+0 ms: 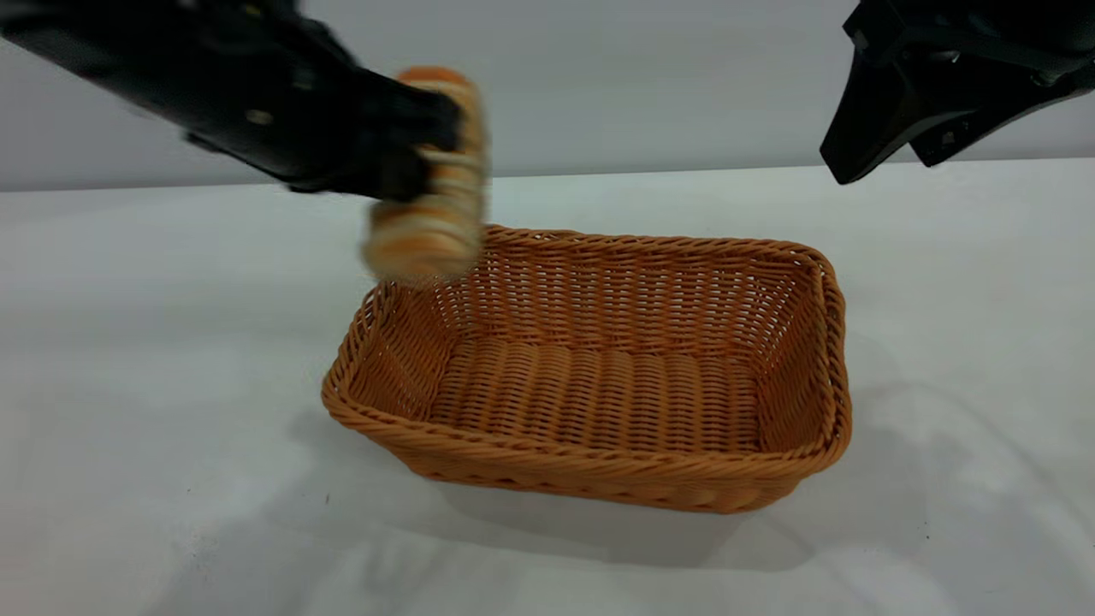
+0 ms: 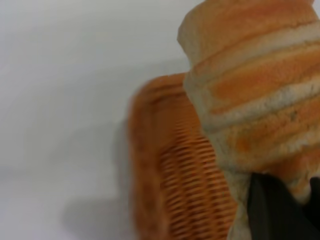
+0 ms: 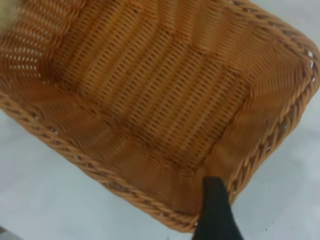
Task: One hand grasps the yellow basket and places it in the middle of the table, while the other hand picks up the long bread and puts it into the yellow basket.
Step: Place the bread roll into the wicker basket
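The left gripper (image 1: 428,154) is clamped on the long bread (image 1: 432,180), held upright in the air above the far left corner of the yellow basket (image 1: 599,479), which sits on the white table (image 1: 128,385) (nothing inside it), while the right arm hangs raised at the far right.

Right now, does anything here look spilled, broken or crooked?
Nothing spilled or broken. The yellow basket sits upright and empty on the table, slightly turned. The left gripper holds the long bread upright above the basket's corner. The right gripper hangs above, apart.
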Motion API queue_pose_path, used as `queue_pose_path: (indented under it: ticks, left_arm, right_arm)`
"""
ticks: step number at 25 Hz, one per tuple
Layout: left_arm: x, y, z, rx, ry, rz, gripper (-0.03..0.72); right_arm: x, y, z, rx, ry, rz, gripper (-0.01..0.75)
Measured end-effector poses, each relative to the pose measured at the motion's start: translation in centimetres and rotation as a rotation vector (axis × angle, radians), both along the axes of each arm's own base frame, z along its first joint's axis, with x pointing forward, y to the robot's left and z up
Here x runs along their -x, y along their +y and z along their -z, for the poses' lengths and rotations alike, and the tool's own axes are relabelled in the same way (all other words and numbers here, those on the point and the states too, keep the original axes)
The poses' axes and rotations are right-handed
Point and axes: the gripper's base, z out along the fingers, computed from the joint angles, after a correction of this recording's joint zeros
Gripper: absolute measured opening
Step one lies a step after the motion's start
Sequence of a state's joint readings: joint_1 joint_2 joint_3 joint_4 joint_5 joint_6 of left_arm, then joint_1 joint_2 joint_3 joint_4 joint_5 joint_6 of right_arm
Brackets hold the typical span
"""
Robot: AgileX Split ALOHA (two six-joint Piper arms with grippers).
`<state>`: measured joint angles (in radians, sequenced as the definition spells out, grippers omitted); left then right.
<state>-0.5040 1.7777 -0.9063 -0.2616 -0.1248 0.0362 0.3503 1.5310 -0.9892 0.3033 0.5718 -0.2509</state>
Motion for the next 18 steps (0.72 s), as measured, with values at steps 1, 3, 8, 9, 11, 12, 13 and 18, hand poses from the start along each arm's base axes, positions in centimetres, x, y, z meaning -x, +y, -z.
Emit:
queue_pose_path:
  ticks: [1, 3, 8, 9, 11, 12, 13, 18]
  left_arm:
    - [0.2, -0.6, 0.3, 0.0, -0.006, 0.014, 0.08]
    - [0.4, -1.6, 1.1, -0.003, -0.013, 0.038, 0.079]
    - [0.2, -2.1, 4.0, -0.045, 0.018, 0.059, 0.078]
    - [0.2, -2.1, 4.6, -0.051, 0.026, 0.058, 0.082]
    - [0.1, -2.1, 5.9, -0.068, 0.038, 0.06, 0.115]
    - [0.0, -2.1, 6.4, -0.074, 0.04, 0.061, 0.146]
    - [-0.1, -2.1, 6.9, -0.078, 0.037, 0.061, 0.185]
    - [-0.8, -2.3, 7.5, -0.06, -0.048, 0.046, 0.397]
  right_arm:
    - [0.2, 0.0, -0.4, -0.005, -0.01, 0.0, 0.575]
    - [0.5, -0.2, -1.4, -0.016, -0.038, 0.0, 0.575]
    - [2.1, -0.7, -4.3, -0.048, -0.12, -0.005, 0.575]
    - [2.5, -0.8, -5.0, -0.055, -0.136, -0.007, 0.575]
    - [3.3, -1.1, -6.2, -0.068, -0.169, -0.01, 0.575]
    - [3.8, -1.3, -6.8, -0.075, -0.185, -0.012, 0.575]
    - [4.2, -1.4, -7.3, -0.081, -0.197, -0.014, 0.575]
    - [6.9, -2.1, -10.0, -0.122, -0.247, -0.029, 0.575]
